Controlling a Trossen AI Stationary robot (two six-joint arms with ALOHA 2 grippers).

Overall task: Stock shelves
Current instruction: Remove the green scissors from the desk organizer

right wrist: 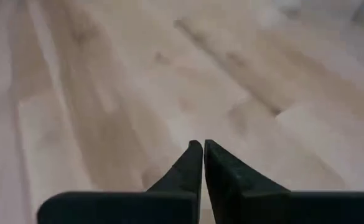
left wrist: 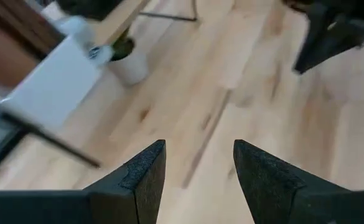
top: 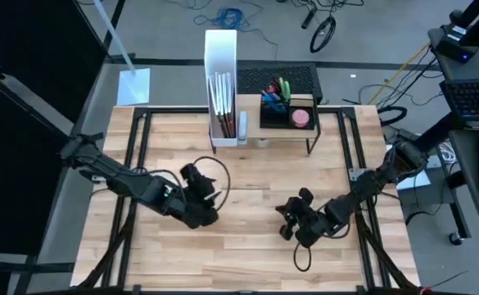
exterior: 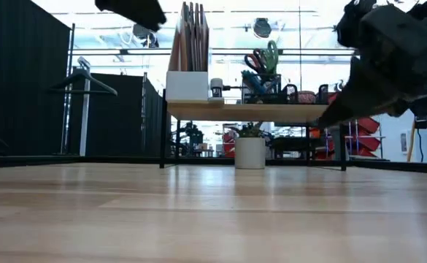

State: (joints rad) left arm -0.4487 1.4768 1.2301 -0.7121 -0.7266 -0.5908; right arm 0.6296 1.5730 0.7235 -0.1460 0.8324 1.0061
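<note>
Shelves (top: 286, 127) are standing at the table's (top: 247, 246) far edge, centre. The low view and the left wrist view are showing a white pot (exterior: 250, 153) beneath them. Left end effector (left wrist: 197, 165) is hovering released over bare wood; right end effector (right wrist: 203, 163) is hovering clenched, empty.

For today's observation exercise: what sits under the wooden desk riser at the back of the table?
In the low view, a small white pot holding a green plant stands under the desk riser, between its black legs. From above, the riser's top and the items on it cover the pot almost completely.
</note>
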